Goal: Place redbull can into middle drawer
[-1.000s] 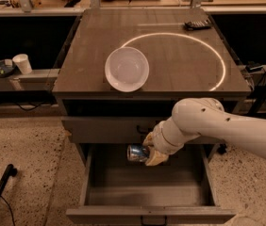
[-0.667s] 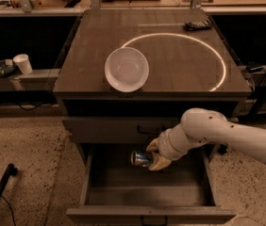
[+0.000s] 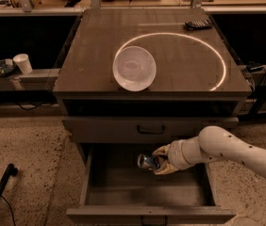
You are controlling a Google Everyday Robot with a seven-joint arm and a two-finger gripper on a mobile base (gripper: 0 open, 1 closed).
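**Can held over the open drawer**

The grey counter fills the upper half of the view, and a bright ring of light curves across its top. Below its front edge the middle drawer stands pulled out, its plain grey inside showing. The white arm reaches in from the right, over the drawer's right side wall. Between the counter and the open drawer sits a closed drawer front with a black curved handle. A white bowl rests on the counter near the middle of the front edge. The pincer hangs inside the drawer opening, close to its back, pinching the redbull can, which lies on its side above the drawer floor. A white paper cup stands on a ledge off the counter's left edge. A small dark object lies at the counter's far right corner.
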